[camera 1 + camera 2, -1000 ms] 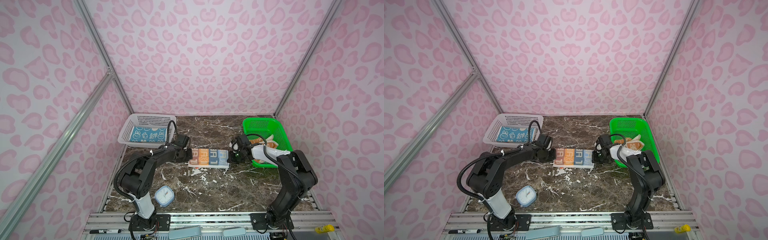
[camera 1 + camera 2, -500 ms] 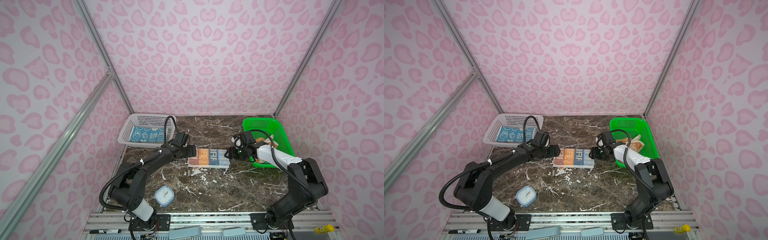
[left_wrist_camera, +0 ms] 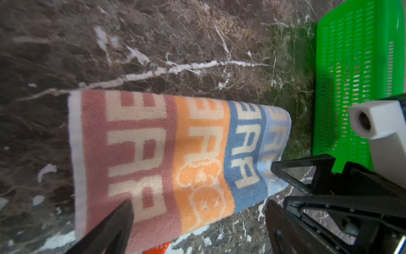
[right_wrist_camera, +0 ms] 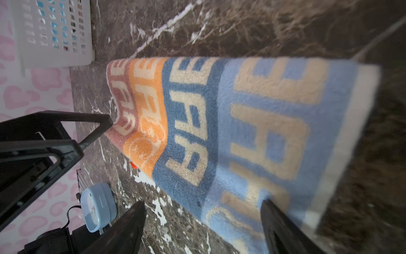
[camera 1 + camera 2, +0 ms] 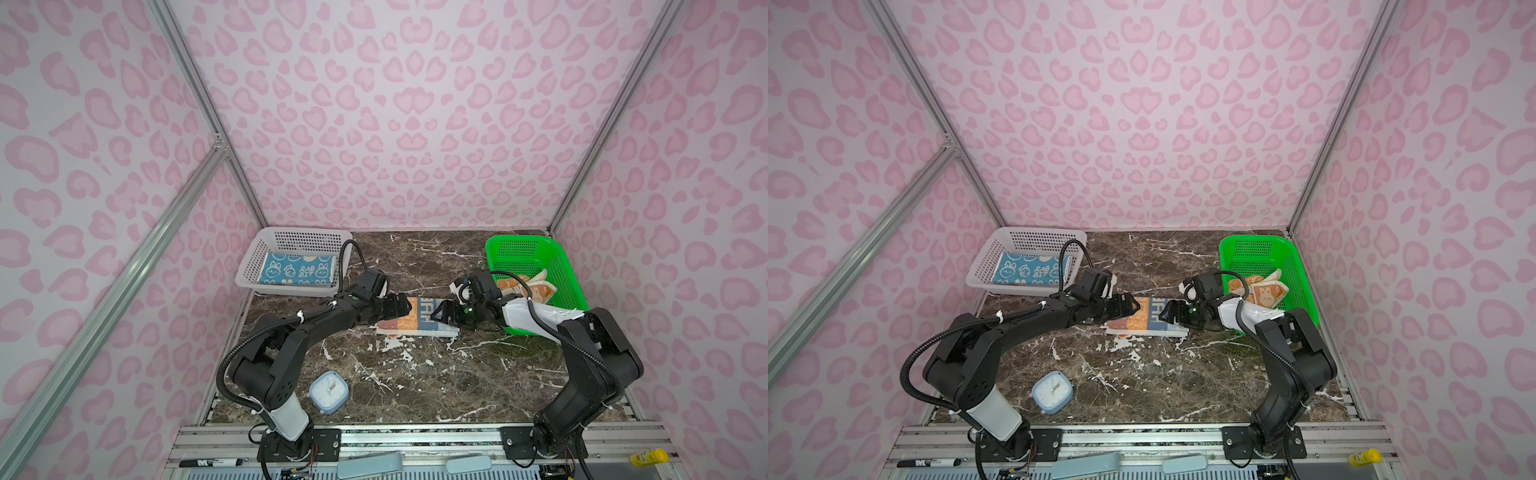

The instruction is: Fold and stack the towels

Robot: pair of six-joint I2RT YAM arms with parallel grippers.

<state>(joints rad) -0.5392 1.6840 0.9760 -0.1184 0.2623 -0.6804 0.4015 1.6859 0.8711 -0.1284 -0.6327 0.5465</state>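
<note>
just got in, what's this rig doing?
Towel folding. The striped towel lies folded on the table between the left gripper and right gripper, both open, holding nothing. The blue towel is already folded in the white basket; the orange towel lies crumpled in the green basket.

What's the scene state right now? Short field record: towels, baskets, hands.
block-colour towel: folded, flat on the table between the baskets
blue towel: flat in the white basket
orange towel: crumpled in the green basket
left hand: open, at the block-colour towel's end nearer the white basket
right hand: open, at the end nearer the green basket
clock: on the table near the left arm's base, apart from the towels
</note>
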